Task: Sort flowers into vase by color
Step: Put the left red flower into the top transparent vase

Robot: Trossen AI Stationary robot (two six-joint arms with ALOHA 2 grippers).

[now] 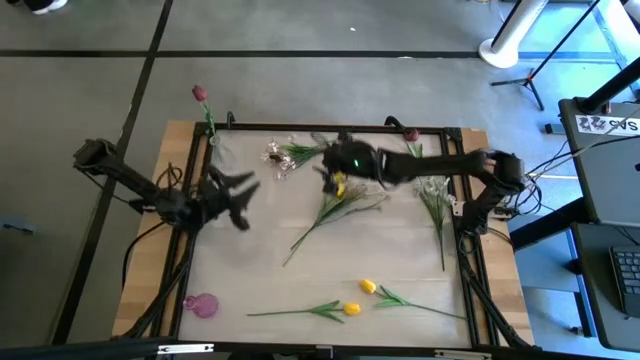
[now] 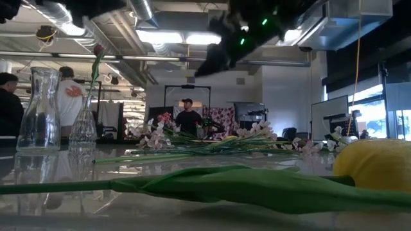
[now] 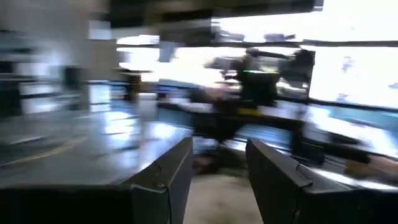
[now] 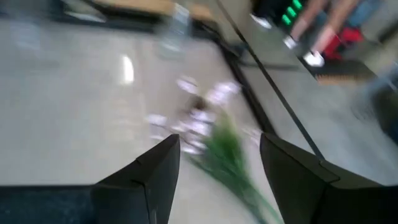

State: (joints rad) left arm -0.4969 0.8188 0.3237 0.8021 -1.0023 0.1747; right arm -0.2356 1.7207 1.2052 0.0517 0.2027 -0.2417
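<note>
The left gripper point(image 1: 243, 200) is over the left half of the table point(image 1: 400, 255), clear of any flower, its fingers point(image 3: 163, 177) spread apart with nothing between them. The right gripper point(image 1: 325, 172) is reaching across the far middle of the table, above a pile of stems; its fingers point(image 4: 152, 168) are also parted and empty, with a spray of white blossoms point(image 4: 199, 121) lying on the surface beyond them. In the high view a yellow tulip head point(image 1: 339, 186) shows just beside that gripper, on top of a loose bundle of green stems point(image 1: 335, 212) that fans toward the table's centre. Another white spray point(image 1: 436, 205) lies along the right side, near the right arm's base. Two yellow tulips point(image 1: 358, 297) lie near the front edge, stalks pointing in opposite directions; in the low view one yellow head point(image 2: 376, 163) and a green leaf point(image 2: 244, 186) sit close to the camera. A dark red tulip point(image 1: 200, 96) stands upright in a narrow clear vase point(image 2: 82, 131) at the far left corner, with an empty glass carafe point(image 2: 40, 110) just beside it in the low view. A second dark red bloom point(image 1: 411, 134) shows at the far right rail. A pink vase point(image 1: 201, 305) lies at the front left corner. People point(image 2: 187, 115) are visible in the room behind.
</note>
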